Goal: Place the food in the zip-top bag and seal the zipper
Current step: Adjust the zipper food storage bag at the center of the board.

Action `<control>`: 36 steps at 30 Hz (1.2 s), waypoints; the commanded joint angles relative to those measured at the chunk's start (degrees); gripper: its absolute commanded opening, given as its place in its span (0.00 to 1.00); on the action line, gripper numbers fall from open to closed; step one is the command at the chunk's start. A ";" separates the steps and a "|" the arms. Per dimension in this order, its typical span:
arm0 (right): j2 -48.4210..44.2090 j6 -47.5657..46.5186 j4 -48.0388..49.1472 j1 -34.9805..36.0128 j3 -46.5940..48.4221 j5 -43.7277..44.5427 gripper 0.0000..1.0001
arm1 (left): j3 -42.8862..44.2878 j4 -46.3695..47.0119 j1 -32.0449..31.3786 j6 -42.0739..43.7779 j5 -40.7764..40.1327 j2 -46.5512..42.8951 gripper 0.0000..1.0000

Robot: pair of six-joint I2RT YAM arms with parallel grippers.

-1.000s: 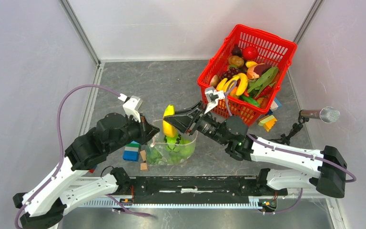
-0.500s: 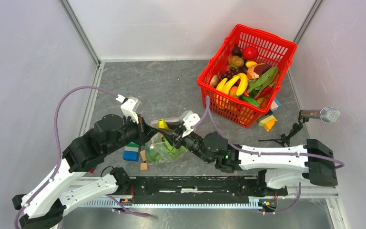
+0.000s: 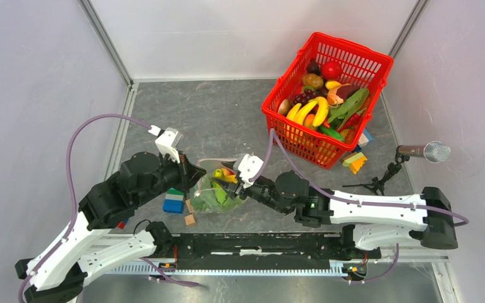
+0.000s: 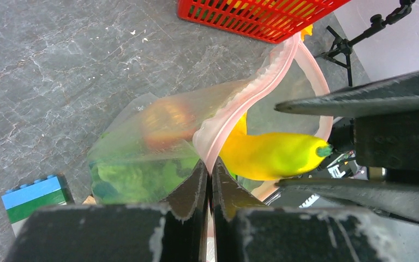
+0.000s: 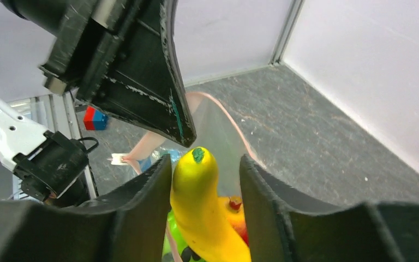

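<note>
Looking across the table (image 3: 227,113), the biggest thing is the red basket (image 3: 303,142) at the far right. It is heaped with fruit and vegetables, so by my reckoning most of the loading is not yet done.

Nearer the arms, between them, sits the zip-top bag (image 3: 218,196). Its mouth gapes upward, and inside are leafy greens (image 4: 131,177) and something reddish-orange, blurred by the plastic. A few pieces are in, then, and the bag is nowhere near sealed.

The left gripper (image 4: 207,180) has its jaws pressed together on the zipper (image 4: 240,103), pinching the pink strip and holding that side of the mouth up.

The right gripper (image 5: 205,161) reaches into the opening with the banana (image 5: 196,191) standing between its jaws. They are parted wider than the fruit, with a gap showing on one side, so I judge it unclamped and about to rest among the greens.

What remains, I'd say, is the rest of the basket, then pressing the strip closed along its full width.
</note>
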 commanded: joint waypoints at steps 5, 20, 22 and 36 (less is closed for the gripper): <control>3.00 2.43 -9.49 -1.47 7.12 -6.75 0.25 | 3.62 2.69 0.05 -0.58 1.22 1.23 0.10; 14.38 5.27 -22.47 -6.92 18.25 -5.26 0.34 | 5.28 1.98 0.05 -0.27 1.60 0.57 0.11; 14.05 5.08 -23.86 -8.60 18.69 -16.46 0.38 | 5.21 1.93 0.05 -0.12 1.32 0.59 0.11; 9.77 6.17 -25.09 -11.99 16.19 -22.80 0.54 | 6.25 0.52 0.05 1.49 2.11 1.98 0.47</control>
